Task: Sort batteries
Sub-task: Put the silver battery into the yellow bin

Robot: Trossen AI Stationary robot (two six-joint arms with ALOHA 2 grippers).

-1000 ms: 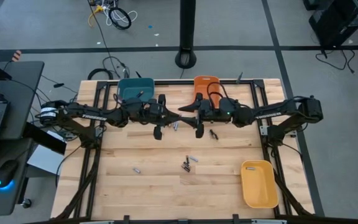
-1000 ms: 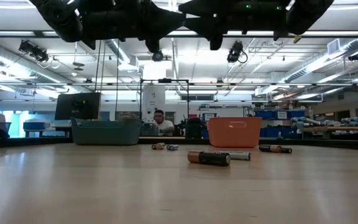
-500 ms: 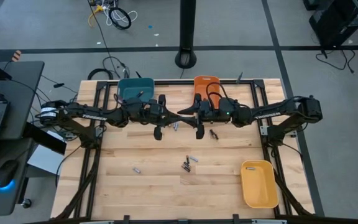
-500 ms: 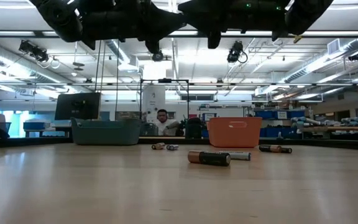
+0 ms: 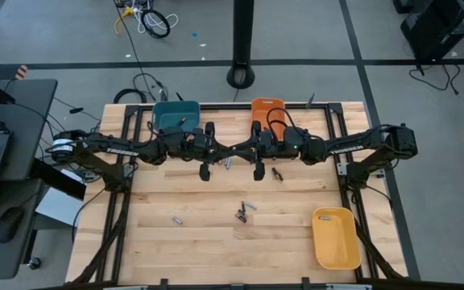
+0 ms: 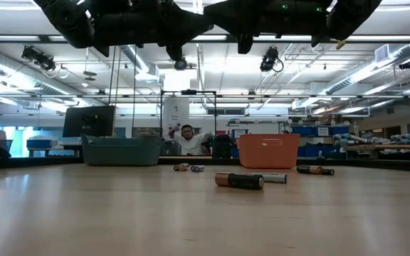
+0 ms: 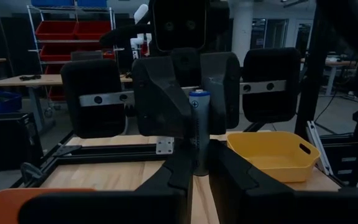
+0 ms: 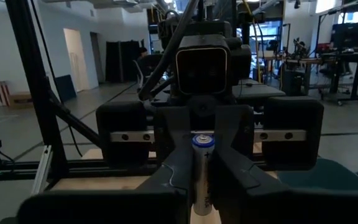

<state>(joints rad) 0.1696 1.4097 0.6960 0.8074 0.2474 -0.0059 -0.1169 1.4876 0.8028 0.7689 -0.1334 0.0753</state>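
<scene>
both grippers meet mid-air above the counter's (image 5: pixel 216 242) rear centre, left gripper (image 5: pixel 217 153) and right gripper (image 5: pixel 248 152) clamped together on one upright battery (image 8: pixel 202 163), its long axis vertical between them.

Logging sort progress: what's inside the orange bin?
Orange bin: its visible part shows only bare floor; the near part is hidden under the right arm.
</scene>
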